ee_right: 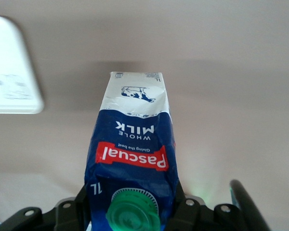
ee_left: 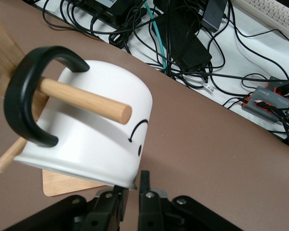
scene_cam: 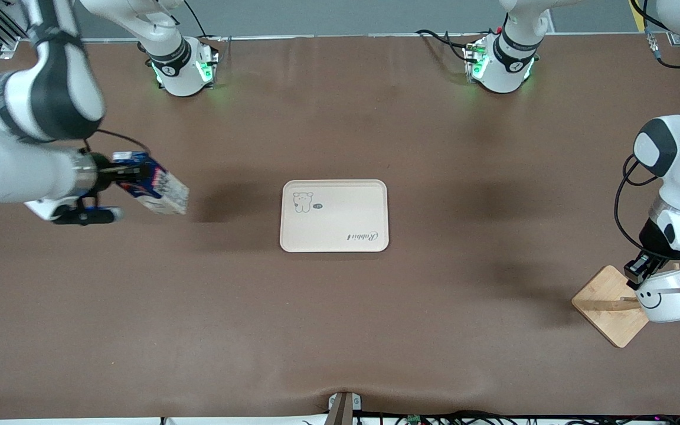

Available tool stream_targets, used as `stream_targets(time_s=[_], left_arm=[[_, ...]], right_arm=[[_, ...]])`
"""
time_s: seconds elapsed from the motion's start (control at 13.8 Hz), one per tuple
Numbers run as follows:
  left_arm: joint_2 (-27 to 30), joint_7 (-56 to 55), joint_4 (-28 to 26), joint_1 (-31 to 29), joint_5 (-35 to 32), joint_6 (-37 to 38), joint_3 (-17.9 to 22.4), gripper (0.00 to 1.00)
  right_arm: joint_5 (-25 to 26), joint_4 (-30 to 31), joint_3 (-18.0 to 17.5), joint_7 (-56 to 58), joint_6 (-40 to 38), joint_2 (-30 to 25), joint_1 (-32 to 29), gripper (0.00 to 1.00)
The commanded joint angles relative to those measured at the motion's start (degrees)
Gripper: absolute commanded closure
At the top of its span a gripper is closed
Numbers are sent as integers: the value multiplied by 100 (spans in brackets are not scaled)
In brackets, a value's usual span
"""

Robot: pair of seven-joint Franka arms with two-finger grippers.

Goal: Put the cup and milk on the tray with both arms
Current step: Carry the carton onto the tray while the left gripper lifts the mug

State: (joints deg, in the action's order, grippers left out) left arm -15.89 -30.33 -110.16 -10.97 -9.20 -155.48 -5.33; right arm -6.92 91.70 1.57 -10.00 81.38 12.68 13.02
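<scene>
now: left gripper (ee_left: pixel 131 192) clamped on cup (ee_left: pixel 98 125) rim, so slide off the peg (ee_left: pixel 86 100) axis; right gripper (ee_right: pixel 132 204) clamped on milk (ee_right: pixel 132 144), carry level to tray (scene_cam: pixel 334 216).

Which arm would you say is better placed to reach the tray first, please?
Probably the right: its gripper grips the milk already tilted toward the tray. The left gripper pinches the cup, whose handle is hooked on a peg.

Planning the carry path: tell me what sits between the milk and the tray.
Nothing: in the front view only bare table separates the milk from the tray.
</scene>
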Motion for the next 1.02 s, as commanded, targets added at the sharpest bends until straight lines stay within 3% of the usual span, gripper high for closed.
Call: stream_targets(time_s=[0.0, 0.15, 0.29, 0.44, 0.73, 0.94], left_arm=[[-28, 141, 56, -37, -47, -35, -3, 98], [-28, 150, 65, -19, -47, -35, -3, 100], [-11, 133, 83, 7, -47, -35, -12, 100], [33, 124, 83, 25, -47, -9, -117, 100], [130, 238, 91, 42, -47, 79, -170, 100], [261, 230, 161, 51, -47, 411, -301, 100]], right_arm=[[-728, -889, 72, -800, -175, 733, 701, 100], [-1162, -1415, 72, -1309, -104, 1295, 1139, 100], [-1163, -2231, 72, -1924, -104, 2050, 1649, 100], [-1163, -2594, 72, -2181, 87, 2492, 1949, 100], [-1137, -2517, 80, -2235, 431, 2713, 2231, 100], [-1128, -2499, 81, -2164, 467, 2757, 2109, 100]])
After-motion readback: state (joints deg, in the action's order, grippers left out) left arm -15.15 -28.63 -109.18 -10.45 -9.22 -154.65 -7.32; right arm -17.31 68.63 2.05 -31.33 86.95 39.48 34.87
